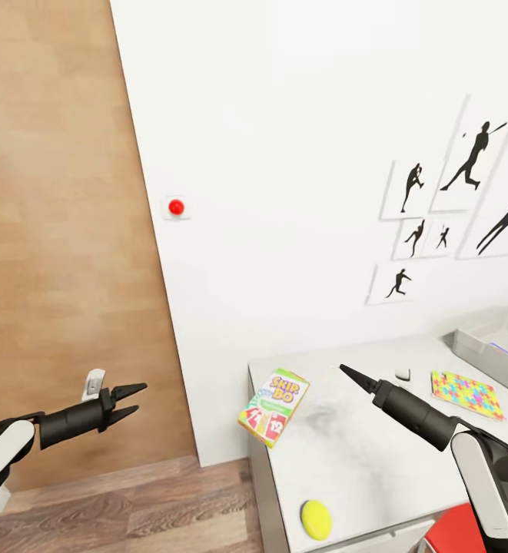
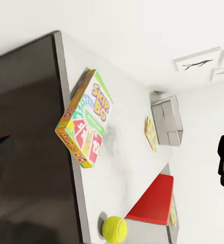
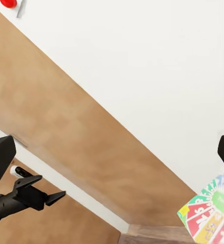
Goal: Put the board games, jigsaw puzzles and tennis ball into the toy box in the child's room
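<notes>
A Skip-Bo board game with a white, green and yellow lid lies on the pale grey table, hanging over its left edge. The yellow tennis ball rests near the front edge. A jigsaw puzzle lies flat further right, in front of the grey toy box. My right gripper hovers above the table between game and puzzle, open and empty. Off to the left, over the floor, my left gripper is open and empty. The left wrist view shows the board game, tennis ball, puzzle and toy box.
A white wall with black silhouette pictures stands behind the table. A brown wooden panel fills the left, with plank floor below. A red object sits at the table's near right. A small white item lies mid-table.
</notes>
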Motion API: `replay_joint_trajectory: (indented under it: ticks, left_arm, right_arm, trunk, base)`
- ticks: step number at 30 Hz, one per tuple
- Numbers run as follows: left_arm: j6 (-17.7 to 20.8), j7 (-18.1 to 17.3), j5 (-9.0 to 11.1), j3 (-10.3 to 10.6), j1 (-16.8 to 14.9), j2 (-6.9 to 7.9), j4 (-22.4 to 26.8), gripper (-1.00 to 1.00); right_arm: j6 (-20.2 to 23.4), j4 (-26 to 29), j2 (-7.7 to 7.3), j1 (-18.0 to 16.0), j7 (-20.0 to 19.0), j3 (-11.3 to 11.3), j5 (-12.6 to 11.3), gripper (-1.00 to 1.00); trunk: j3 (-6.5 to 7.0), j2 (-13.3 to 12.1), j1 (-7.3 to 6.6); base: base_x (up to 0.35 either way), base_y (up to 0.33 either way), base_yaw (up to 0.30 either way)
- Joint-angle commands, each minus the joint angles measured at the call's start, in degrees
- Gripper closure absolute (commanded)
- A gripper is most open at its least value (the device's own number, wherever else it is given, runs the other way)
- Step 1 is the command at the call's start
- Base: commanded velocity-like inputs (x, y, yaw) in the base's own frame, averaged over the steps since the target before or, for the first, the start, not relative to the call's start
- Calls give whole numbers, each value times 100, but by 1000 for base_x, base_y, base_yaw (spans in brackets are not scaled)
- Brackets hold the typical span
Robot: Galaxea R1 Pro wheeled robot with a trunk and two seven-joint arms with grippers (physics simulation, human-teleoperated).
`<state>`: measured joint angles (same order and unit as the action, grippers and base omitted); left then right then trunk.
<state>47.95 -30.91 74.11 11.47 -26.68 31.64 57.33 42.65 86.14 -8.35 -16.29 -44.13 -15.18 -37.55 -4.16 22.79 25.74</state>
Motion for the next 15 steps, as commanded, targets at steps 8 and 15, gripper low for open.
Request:
replay_joint_trajectory:
  ticks: [8, 15]
  left_arm:
    - [16, -16, 16, 21, -10, -9, -2, -100]
    - [19, -15, 16, 22, -7, -48, -2, -100]
  right_arm:
    - [30, -4, -1, -5, -68, -10, -17, -100]
    - [21, -2, 0, -5, -214, -11, -8, -100]
  trunk:
    - [25, 13, 4]
    - [28, 13, 4]
  base:
    - [0, -296, 0]
    - [0, -257, 0]
